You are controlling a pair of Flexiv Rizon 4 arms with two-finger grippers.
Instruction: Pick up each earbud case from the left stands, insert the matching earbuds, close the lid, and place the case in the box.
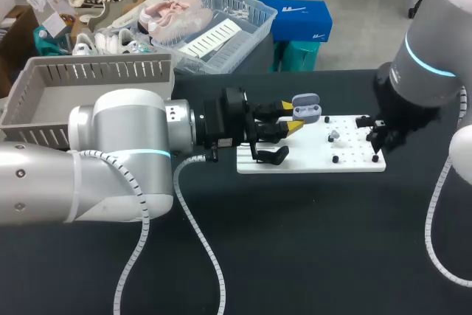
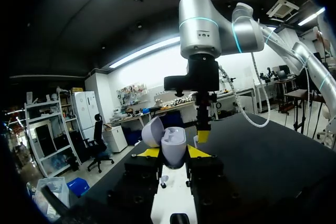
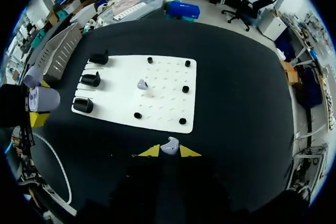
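With the left gripper (image 1: 290, 117) clamped on the open case (image 2: 173, 146) and the right gripper (image 3: 169, 153) pinching an earbud (image 3: 169, 144), the bud, in my judgement, needed lowering squarely into its matching well, the case kept level.

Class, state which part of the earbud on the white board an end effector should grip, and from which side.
Likely across the rounded body of the earbud, coming straight down from above: it sits low on the white board with bare board around it, leaving room on either side.
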